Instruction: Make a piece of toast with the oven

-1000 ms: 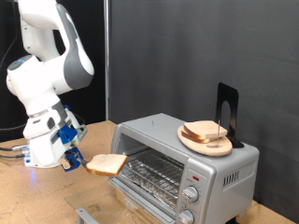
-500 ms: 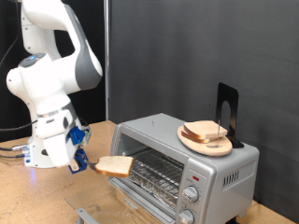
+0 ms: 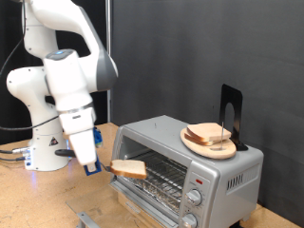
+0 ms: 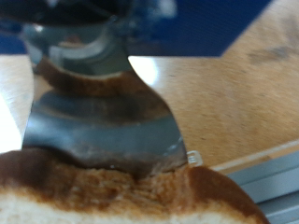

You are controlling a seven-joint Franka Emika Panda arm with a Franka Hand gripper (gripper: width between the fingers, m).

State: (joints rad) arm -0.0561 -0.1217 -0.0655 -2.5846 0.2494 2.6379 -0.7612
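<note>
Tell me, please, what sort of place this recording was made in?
Probably a robotics lab bench staged as a kitchen: a boxy silver toaster oven on a wooden tabletop, black backdrop panels, and a gripper holding a metal utensil with a crusted bread slice at the oven's open front.

My arm (image 3: pixel 59 71): glossy white rounded shells, grey-black joint bands, bulky white base with small triangular warning sticker. My gripper (image 3: pixel 101 167): blue housing at hand. Wrist view: one dark metal utensil (image 4: pixel 98 117), broad, scuffed, curved edges. Cables trailing from base at exterior view's left.
</note>
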